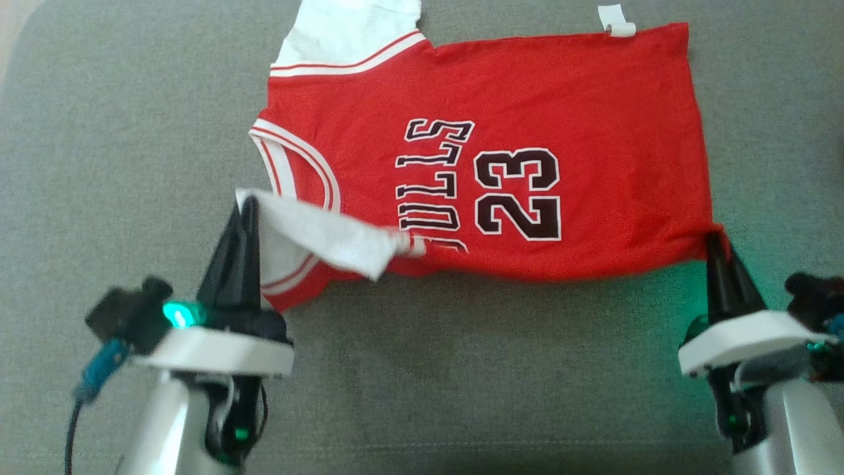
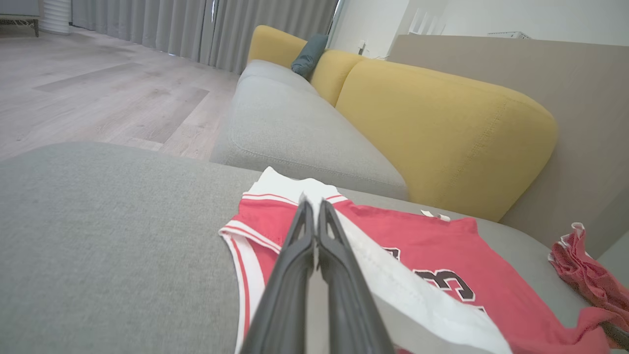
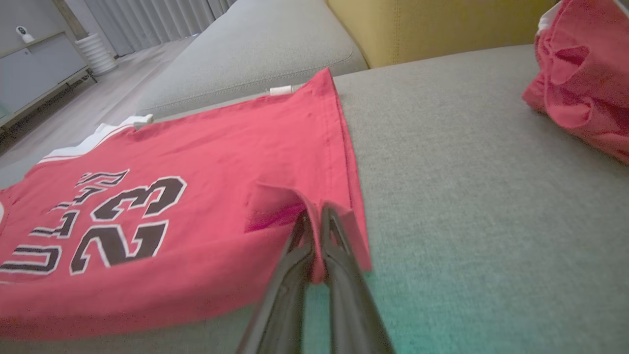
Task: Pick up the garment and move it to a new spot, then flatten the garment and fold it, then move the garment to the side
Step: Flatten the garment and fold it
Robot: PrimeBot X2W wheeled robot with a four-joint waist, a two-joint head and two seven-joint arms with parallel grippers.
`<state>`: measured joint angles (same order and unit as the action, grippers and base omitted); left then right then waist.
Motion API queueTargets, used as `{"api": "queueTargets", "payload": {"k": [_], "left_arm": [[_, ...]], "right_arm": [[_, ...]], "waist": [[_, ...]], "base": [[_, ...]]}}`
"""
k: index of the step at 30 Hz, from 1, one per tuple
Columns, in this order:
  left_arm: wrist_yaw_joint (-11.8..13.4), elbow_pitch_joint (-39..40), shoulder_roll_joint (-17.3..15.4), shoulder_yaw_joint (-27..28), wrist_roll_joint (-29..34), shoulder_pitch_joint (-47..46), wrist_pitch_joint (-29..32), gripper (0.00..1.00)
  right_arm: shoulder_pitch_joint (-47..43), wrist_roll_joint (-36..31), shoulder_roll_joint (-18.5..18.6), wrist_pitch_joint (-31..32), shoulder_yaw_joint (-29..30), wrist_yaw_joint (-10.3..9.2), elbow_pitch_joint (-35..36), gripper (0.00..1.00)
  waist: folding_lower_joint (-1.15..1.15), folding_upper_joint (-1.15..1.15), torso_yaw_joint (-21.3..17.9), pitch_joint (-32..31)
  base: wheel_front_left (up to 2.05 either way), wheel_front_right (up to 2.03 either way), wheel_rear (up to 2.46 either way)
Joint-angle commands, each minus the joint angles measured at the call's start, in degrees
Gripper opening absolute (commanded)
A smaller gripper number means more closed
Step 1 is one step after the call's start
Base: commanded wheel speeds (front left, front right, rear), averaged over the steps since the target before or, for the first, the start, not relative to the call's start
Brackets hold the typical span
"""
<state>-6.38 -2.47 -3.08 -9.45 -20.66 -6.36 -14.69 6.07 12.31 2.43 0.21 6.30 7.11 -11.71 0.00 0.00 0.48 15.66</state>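
The garment is a red jersey with white sleeves and black "BULLS 23" lettering, spread flat on a grey cushion. My left gripper is shut on the near white sleeve, lifting it so it drapes over the jersey's near edge. My right gripper is shut on the near hem corner at the right. In the left wrist view the shut fingers pinch the white sleeve over the red garment. In the right wrist view the shut fingers pinch a raised fold of the red garment.
A second crumpled red cloth lies on the cushion to the right, also seen as a bunched red cloth. Yellow sofa backrests rise behind the cushion. A white tag sticks out at the jersey's far edge.
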Motion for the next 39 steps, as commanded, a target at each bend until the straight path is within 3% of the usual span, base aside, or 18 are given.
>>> {"api": "queueTargets", "payload": {"k": [1,13,14,15,16,17,18,20,21,26,39], "left_arm": [[-0.3,0.4,-0.1,2.4,0.5,-2.9,-0.3,0.00],[-1.0,-11.5,-0.2,3.3,1.5,-12.2,-0.3,0.00],[-1.0,-11.7,-0.1,3.4,1.5,-12.4,-0.3,0.00],[-1.0,-11.9,-0.1,3.5,1.6,-12.6,-0.3,0.00],[-1.0,-12.1,-0.1,3.5,1.6,-12.8,-0.3,0.00],[-1.0,-12.1,-0.1,3.5,1.6,-12.8,-0.3,0.00],[-1.0,-12.2,0.0,3.6,1.7,-13.0,-0.3,0.09],[-1.0,-11.8,0.0,3.7,1.8,-13.5,-0.3,0.63],[-1.1,-11.6,0.0,3.8,1.4,-13.7,-0.3,1.00],[-1.1,-9.4,0.2,3.5,-2.5,-13.8,-0.3,1.00],[-1.1,-5.2,-0.5,3.4,-1.6,-4.7,-0.3,1.00]], "right_arm": [[2.1,0.4,0.4,-0.7,-0.8,0.37,1.2,0.00],[12.3,-0.4,0.4,-2.5,-0.7,0.37,-8.3,0.00],[13.0,-0.5,0.4,-2.8,-0.7,0.37,-9.1,0.14],[13.7,-0.6,0.4,-3.0,-0.7,0.37,-9.9,0.35],[14.3,-0.9,0.4,-3.3,-0.9,0.37,-10.5,0.75],[14.3,-0.9,0.4,-3.3,-0.9,0.37,-10.5,0.75],[14.8,-0.9,0.4,-3.8,-1.0,0.37,-11.0,1.00],[15.9,-1.1,0.4,-4.8,-0.8,0.37,-11.8,1.00],[16.5,-1.1,0.4,-5.4,-0.6,0.37,-12.2,1.00],[18.4,-1.5,0.4,-7.8,0.2,0.37,-13.0,1.00],[13.2,-4.5,0.4,-10.1,1.9,0.37,-7.0,1.00]], "waist": [[0.00,0.00,0.0,0.4],[0.00,0.00,-0.8,2.8],[0.00,0.00,-0.8,2.8],[0.00,0.00,-0.8,2.9],[0.00,0.00,-0.7,2.9],[0.00,0.00,-0.7,2.9],[0.00,0.00,-0.7,2.9],[0.00,0.00,-0.6,3.0],[0.00,0.00,-0.6,2.9],[0.00,0.00,-0.6,2.6],[0.00,0.00,0.2,-0.9]], "base": [[0.00,0.00,0.00],[0.00,0.00,0.00],[0.00,0.00,0.00],[0.00,0.00,0.00],[0.00,0.00,0.00],[0.00,0.00,0.00],[0.00,0.00,0.00],[0.00,0.00,0.00],[0.00,0.00,0.00],[0.00,0.00,0.00],[0.00,0.00,0.00]]}}
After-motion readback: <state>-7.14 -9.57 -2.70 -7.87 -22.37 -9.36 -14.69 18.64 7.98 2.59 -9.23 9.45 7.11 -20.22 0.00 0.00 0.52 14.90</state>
